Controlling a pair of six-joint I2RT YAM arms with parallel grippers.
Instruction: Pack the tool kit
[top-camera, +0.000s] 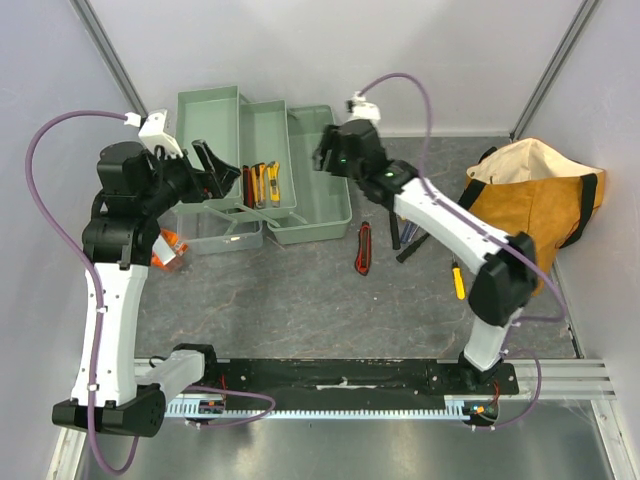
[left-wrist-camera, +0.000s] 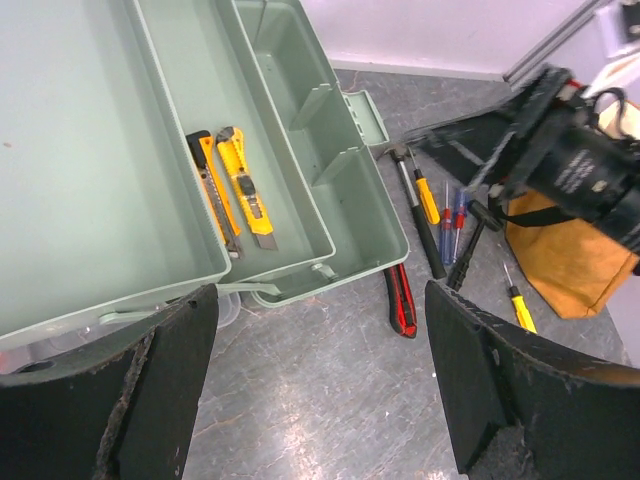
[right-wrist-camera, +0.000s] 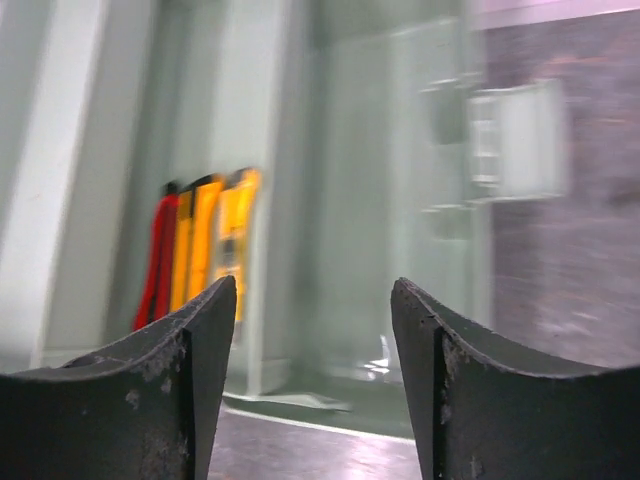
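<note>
The pale green toolbox (top-camera: 300, 215) lies open at the back, its trays spread out. The middle tray (top-camera: 262, 183) holds red and yellow utility knives, also in the left wrist view (left-wrist-camera: 235, 185) and, blurred, in the right wrist view (right-wrist-camera: 200, 250). A red knife (top-camera: 363, 248) lies on the table before the box. A hammer (left-wrist-camera: 420, 210) and screwdrivers (top-camera: 405, 235) lie to its right. My left gripper (top-camera: 215, 168) is open and empty above the left trays. My right gripper (top-camera: 322, 156) is open and empty over the right compartment.
An orange-tan bag (top-camera: 530, 200) with black straps stands at the right. A yellow screwdriver (top-camera: 458, 280) lies beside the right arm. The box's translucent lid (top-camera: 215, 232) sits at its front left, with a small orange item (top-camera: 170, 247) beside it.
</note>
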